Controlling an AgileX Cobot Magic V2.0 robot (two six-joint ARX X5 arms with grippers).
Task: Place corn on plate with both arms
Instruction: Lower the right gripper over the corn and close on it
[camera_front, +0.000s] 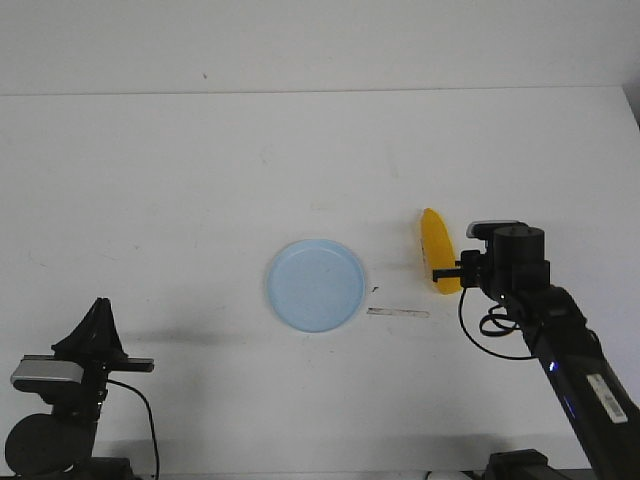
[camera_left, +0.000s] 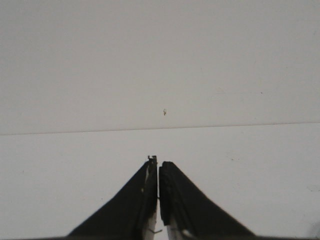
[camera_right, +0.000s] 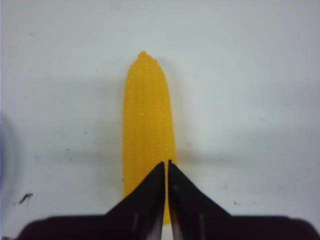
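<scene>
Our right gripper (camera_right: 166, 172), tips pressed together, hovers over the blunt end of the corn (camera_front: 436, 262), a bright yellow, bumpy cob tapering to a point, lying on the worktop (camera_front: 200, 180) just right of the pale blue plate (camera_front: 315, 285).

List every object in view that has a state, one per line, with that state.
corn: lying on the table, right of the plate, not gripped
plate: flat on the table, nothing on it
right gripper: shut, tips over the corn's blunt end
left gripper: shut, holding nothing, parked at the near left corner of the table
</scene>
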